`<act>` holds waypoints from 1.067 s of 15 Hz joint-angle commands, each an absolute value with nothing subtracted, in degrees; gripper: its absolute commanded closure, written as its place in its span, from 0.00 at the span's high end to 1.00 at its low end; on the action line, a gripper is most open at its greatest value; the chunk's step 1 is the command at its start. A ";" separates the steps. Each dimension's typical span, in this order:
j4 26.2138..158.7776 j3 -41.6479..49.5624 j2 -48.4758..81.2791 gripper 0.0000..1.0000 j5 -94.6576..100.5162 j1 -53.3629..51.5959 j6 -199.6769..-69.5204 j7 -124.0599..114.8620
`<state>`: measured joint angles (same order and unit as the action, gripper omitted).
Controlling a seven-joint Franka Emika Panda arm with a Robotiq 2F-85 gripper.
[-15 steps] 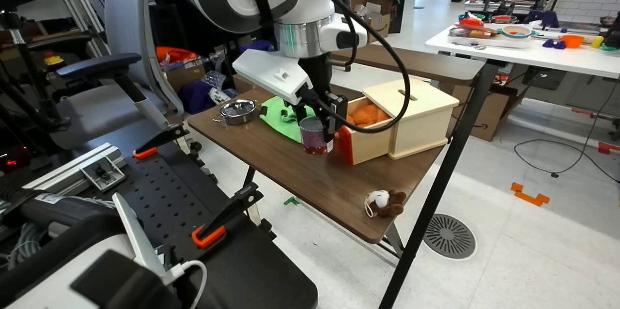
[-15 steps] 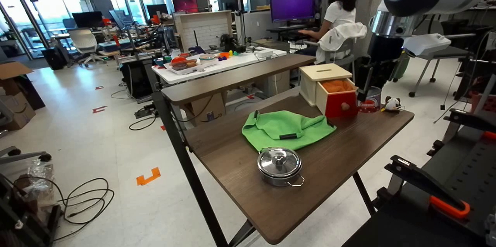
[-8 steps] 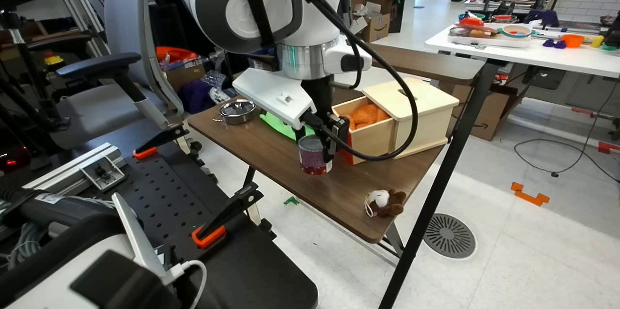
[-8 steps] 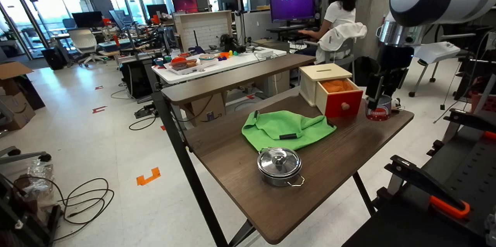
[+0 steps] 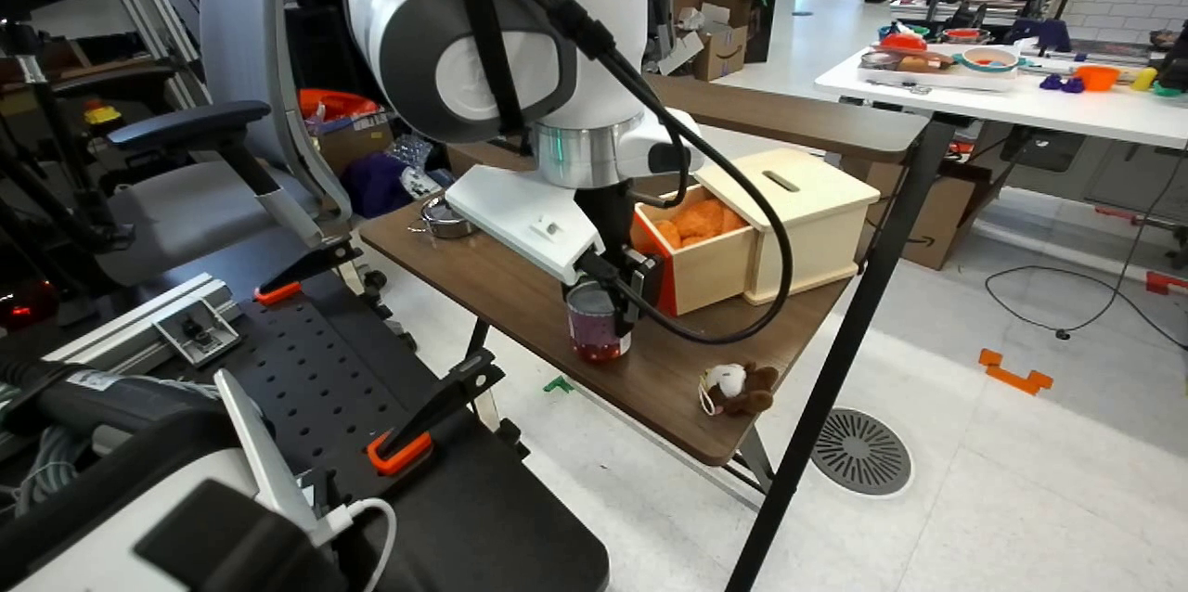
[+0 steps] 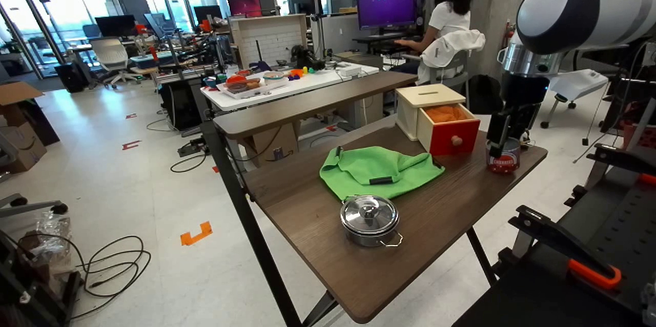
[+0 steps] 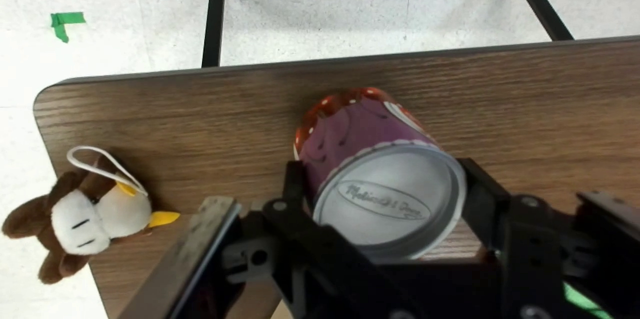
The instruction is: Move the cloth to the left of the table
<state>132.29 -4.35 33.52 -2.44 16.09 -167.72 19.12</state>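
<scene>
The green cloth (image 6: pixel 359 163) lies crumpled on the brown table (image 6: pixel 318 245), between the wooden box and the lidded pot in an exterior view. The arm hides it in an exterior view where the table (image 5: pixel 520 295) also shows. A sliver of green shows at the lower right of the wrist view. My gripper (image 6: pixel 508 145) is shut on a purple and red can (image 6: pixel 503 162), away from the cloth. In the wrist view the fingers (image 7: pixel 381 171) press both sides of the can (image 7: pixel 390 204), silver end towards me. The can touches the table.
A wooden box (image 6: pixel 429 97) has its red-fronted drawer (image 6: pixel 446 137) pulled out with orange stuff inside, close beside my gripper. A metal pot (image 6: pixel 369 217) stands near the cloth. A brown and white plush toy (image 5: pixel 738 388) lies at the table corner. The table's edge (image 7: pixel 310 63) runs close to the can.
My gripper has carried the can lower and away from the box's drawer, towards the table's long edge. The cloth, pot and plush toy have not moved.
</scene>
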 commanded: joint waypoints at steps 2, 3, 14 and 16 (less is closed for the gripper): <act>131.88 -2.65 36.14 0.76 1.18 14.67 -171.64 18.48; 132.20 -2.47 36.01 0.94 1.62 14.40 -172.03 18.38; 139.77 -15.21 24.16 1.00 -2.19 19.94 -173.19 17.12; 139.02 -16.80 22.92 1.00 -3.54 19.71 -173.14 16.14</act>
<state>137.73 -13.68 26.72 -1.16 18.37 -173.47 16.99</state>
